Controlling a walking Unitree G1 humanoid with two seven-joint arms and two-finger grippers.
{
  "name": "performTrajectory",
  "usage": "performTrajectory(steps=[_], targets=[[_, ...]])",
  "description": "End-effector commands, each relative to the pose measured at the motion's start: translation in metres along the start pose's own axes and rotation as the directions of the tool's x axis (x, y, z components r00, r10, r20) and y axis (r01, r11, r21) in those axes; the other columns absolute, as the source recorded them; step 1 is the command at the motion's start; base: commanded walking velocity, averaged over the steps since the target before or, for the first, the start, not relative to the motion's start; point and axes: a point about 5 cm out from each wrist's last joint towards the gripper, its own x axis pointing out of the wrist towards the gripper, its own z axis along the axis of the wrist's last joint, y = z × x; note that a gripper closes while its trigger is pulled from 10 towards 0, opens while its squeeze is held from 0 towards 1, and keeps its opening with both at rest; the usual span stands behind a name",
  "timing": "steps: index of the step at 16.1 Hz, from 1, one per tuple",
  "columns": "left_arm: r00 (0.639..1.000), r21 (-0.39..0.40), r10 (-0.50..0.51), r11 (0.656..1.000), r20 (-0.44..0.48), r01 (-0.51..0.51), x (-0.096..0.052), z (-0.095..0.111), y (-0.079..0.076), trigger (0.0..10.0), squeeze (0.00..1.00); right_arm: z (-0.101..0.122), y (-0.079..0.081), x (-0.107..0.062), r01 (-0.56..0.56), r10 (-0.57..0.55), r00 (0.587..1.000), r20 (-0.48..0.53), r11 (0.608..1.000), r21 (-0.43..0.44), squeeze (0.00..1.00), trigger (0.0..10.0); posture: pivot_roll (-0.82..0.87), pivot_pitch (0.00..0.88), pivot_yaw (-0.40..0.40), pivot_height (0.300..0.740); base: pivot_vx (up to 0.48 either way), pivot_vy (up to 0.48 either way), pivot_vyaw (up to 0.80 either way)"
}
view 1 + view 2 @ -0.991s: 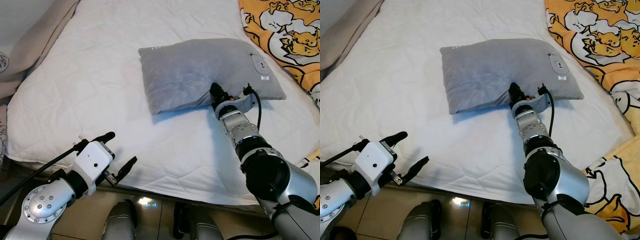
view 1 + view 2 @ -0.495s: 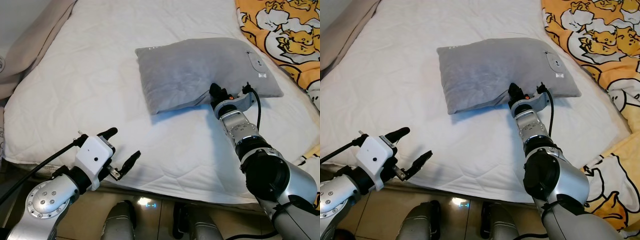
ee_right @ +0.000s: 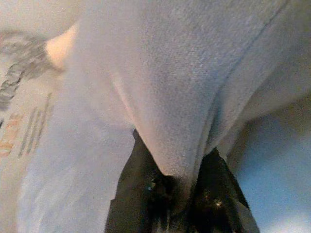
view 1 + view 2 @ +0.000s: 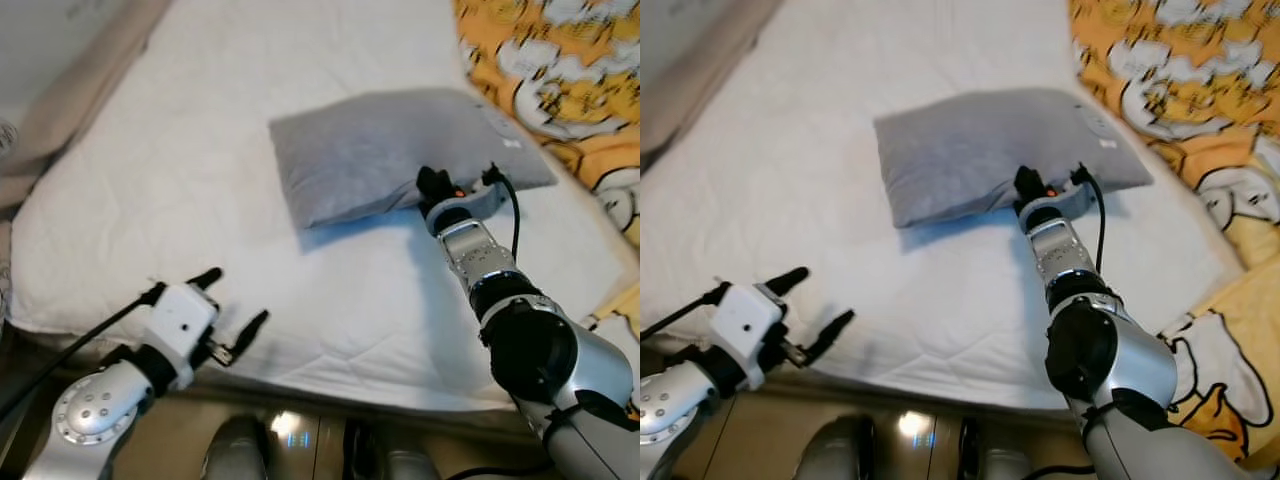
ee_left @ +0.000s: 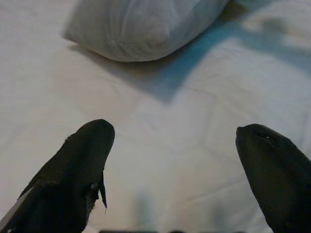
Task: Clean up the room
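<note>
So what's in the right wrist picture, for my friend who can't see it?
Very close up, the right end effector pinches a fold of a soft grey pillow between its two black fingers. The pillow's fabric takes up most of the picture.

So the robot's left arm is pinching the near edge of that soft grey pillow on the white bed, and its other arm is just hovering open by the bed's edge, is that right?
Not quite: the arms are swapped. The right gripper pinches the soft grey pillow's near edge on the white bed; the right wrist view shows fabric clamped in its jaws. The left gripper hovers open by the bed's edge.
</note>
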Motion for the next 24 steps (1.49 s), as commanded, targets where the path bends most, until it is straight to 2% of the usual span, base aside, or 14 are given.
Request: performTrajectory(steps=[1,3,7,8,10,12,13,14,16,18,19,21,23,24], targets=[[0.999,-0.005,0.046,0.999,0.009,-0.046,0.002,-0.002,0.007,10.0,0.00,0.007,0.023,0.007,-0.091,0.092,0.996,0.010,0.995,-0.045,0.00,0.0,0.18,0.000,-0.063,0.740,0.000,0.000,0.00],[0.990,-0.023,0.136,0.991,0.043,-0.135,0.009,0.002,0.020,10.0,0.00,0.009,0.040,0.011,-0.146,0.147,0.989,0.014,0.988,-0.043,0.00,0.0,0.17,0.000,-0.058,0.740,0.000,0.000,0.00],[0.937,-0.021,0.339,0.941,0.089,-0.338,0.012,0.006,0.060,10.0,0.00,0.008,0.085,0.016,-0.385,0.381,0.922,-0.065,0.921,-0.061,0.00,0.0,0.16,0.000,-0.034,0.740,0.000,0.000,0.00],[0.909,-0.008,0.406,0.913,0.094,-0.407,0.011,0.009,0.078,10.0,0.00,0.010,0.098,0.013,-0.530,0.514,0.842,-0.165,0.844,-0.076,0.00,0.0,0.15,0.000,-0.031,0.740,0.000,0.000,0.00],[0.876,-0.003,0.473,0.880,0.094,-0.475,0.008,0.009,0.093,10.0,0.00,0.021,0.094,0.005,-0.606,0.583,0.784,-0.213,0.793,-0.060,0.00,0.0,0.15,0.000,-0.030,0.740,0.000,0.000,0.00],[0.828,-0.001,0.553,0.832,0.094,-0.555,0.001,0.007,0.104,10.0,0.00,0.043,0.064,-0.021,-0.691,0.668,0.703,-0.241,0.723,-0.010,0.00,0.0,0.13,0.000,-0.020,0.740,0.000,0.000,0.00],[0.812,-0.008,0.576,0.816,0.095,-0.578,-0.001,0.005,0.107,10.0,0.00,0.047,0.038,-0.033,-0.671,0.637,0.716,-0.286,0.741,-0.031,0.00,0.0,0.12,0.000,-0.015,0.740,0.000,0.000,0.00],[0.808,-0.012,0.582,0.812,0.096,-0.583,-0.002,0.005,0.108,10.0,0.00,0.048,0.029,-0.037,-0.657,0.619,0.726,-0.301,0.753,-0.036,0.00,0.0,0.12,0.000,-0.015,0.740,0.000,0.000,0.00],[0.757,-0.070,0.643,0.765,0.116,-0.640,-0.011,0.003,0.116,10.0,0.00,0.053,-0.057,-0.061,-0.387,0.328,0.882,-0.339,0.914,-0.122,0.00,0.0,0.10,0.000,0.015,0.740,0.000,0.000,0.00],[0.782,-0.098,0.611,0.792,0.120,-0.603,-0.008,-0.003,0.109,10.0,0.00,0.046,-0.106,-0.083,-0.105,0.036,0.937,-0.349,0.978,-0.181,0.00,0.0,0.09,0.000,0.032,0.740,0.000,0.000,0.00],[0.796,-0.094,0.595,0.804,0.115,-0.587,-0.005,-0.005,0.106,10.0,0.00,0.043,-0.117,-0.090,-0.038,-0.039,0.929,-0.367,0.979,-0.201,0.00,0.0,0.09,0.000,0.037,0.740,0.000,0.000,0.00],[0.824,-0.132,0.557,0.829,0.106,-0.544,0.010,-0.006,0.100,10.0,0.00,0.041,-0.141,-0.106,0.065,-0.221,0.885,-0.411,0.930,-0.362,0.00,0.0,0.08,0.000,0.033,0.740,0.000,0.000,0.00],[0.894,-0.180,0.441,0.889,0.084,-0.422,0.036,-0.008,0.085,10.0,0.00,0.052,-0.144,-0.107,0.101,-0.259,0.896,-0.361,0.910,-0.403,0.00,0.0,0.08,0.000,0.028,0.740,0.000,0.000,0.00],[0.923,-0.209,0.379,0.909,0.057,-0.361,0.052,-0.012,0.077,10.0,0.00,0.055,-0.144,-0.105,0.117,-0.276,0.900,-0.337,0.898,-0.424,0.00,4.4,0.07,0.000,0.022,0.740,0.000,0.000,0.00]])
